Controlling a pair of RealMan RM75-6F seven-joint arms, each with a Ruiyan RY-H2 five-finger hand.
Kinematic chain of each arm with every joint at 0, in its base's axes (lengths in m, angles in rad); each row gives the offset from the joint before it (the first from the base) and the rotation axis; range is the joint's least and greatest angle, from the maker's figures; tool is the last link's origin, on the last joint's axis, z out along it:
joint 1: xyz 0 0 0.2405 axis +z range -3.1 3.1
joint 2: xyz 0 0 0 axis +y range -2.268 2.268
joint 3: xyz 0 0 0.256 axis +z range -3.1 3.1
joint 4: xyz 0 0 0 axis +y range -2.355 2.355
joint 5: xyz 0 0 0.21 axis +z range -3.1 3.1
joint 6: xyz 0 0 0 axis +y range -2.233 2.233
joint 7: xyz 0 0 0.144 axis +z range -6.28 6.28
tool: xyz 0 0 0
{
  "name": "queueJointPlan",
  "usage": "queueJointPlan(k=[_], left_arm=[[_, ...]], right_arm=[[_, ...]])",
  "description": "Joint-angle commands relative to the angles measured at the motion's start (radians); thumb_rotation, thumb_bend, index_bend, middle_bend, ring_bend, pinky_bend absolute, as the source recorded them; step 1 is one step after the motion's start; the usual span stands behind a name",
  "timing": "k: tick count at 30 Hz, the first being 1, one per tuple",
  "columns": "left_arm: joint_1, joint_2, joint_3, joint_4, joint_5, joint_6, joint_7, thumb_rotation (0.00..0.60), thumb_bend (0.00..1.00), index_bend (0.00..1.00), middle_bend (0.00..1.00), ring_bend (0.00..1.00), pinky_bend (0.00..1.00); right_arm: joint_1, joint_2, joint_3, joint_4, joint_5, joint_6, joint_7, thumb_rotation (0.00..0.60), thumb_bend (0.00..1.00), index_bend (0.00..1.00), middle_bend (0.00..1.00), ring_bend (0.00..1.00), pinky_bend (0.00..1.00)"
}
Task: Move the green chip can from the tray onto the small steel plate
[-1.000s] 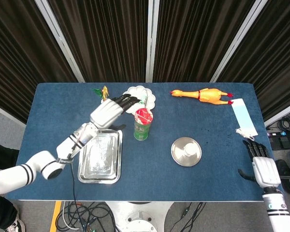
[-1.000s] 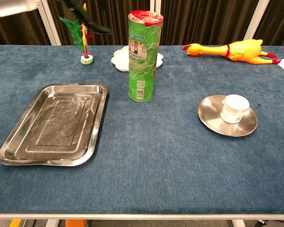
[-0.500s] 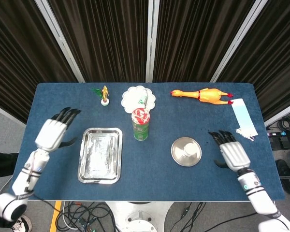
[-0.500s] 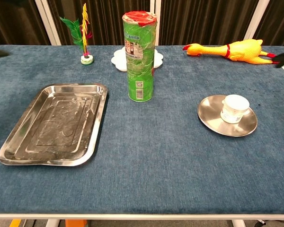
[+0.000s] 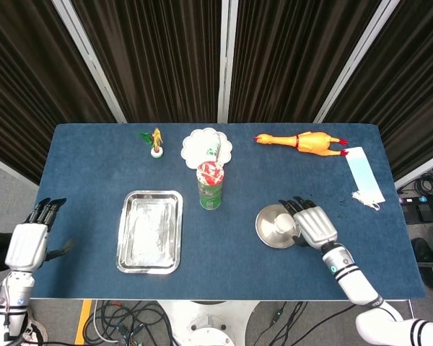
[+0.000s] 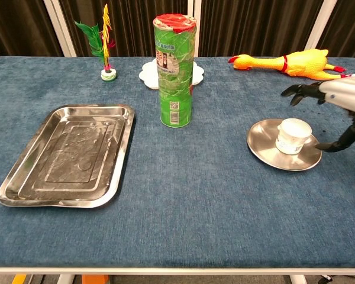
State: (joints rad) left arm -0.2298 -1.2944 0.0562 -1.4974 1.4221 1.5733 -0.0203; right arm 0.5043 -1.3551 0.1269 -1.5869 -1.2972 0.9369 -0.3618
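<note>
The green chip can (image 5: pixel 211 185) (image 6: pixel 177 70) with a red lid stands upright on the blue cloth, between the steel tray (image 5: pixel 150 231) (image 6: pixel 68 154) and the small steel plate (image 5: pixel 265 225) (image 6: pixel 265 148). A white cup (image 5: pixel 281 224) (image 6: pixel 293 135) sits on that plate. My right hand (image 5: pixel 312 223) (image 6: pixel 337 96) hovers open at the plate's right edge, fingers spread above the cup. My left hand (image 5: pixel 30 244) is open over the table's left edge, far from the can, and shows only in the head view.
A white scalloped dish (image 5: pixel 208 146) (image 6: pixel 149 73) lies just behind the can. A feather shuttlecock (image 5: pixel 155 140) (image 6: pixel 106 44) stands at the back left, a yellow rubber chicken (image 5: pixel 303 141) (image 6: pixel 291 61) at the back right. A pale blue face mask (image 5: pixel 363 174) lies by the right edge.
My left hand has pulled back from the can to over the table's left edge. My right hand has come in from the right edge to over the small plate. The can stands unmoved.
</note>
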Motion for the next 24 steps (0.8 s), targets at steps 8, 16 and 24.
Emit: queueJointPlan(k=[8,16,24], left_arm=[[0.039,-0.011,-0.02,0.049,0.012,-0.014,-0.052,0.6,0.17,0.12,0.15,0.08,0.3],[0.051,-0.033,-0.045,0.079,0.013,-0.036,-0.077,0.6,0.17,0.12,0.15,0.08,0.3],[0.068,-0.029,-0.057,0.078,0.023,-0.041,-0.087,0.6,0.17,0.12,0.15,0.08,0.3]], right_arm=[[0.035,-0.081,-0.01,0.051,0.039,0.005,-0.049,0.6,0.2,0.28,0.27,0.23,0.31],[0.042,-0.11,-0.012,0.063,0.057,0.039,-0.081,0.6,0.21,0.4,0.35,0.31,0.39],[0.043,-0.114,-0.016,0.063,0.065,0.062,-0.09,0.6,0.25,0.5,0.43,0.41,0.49]])
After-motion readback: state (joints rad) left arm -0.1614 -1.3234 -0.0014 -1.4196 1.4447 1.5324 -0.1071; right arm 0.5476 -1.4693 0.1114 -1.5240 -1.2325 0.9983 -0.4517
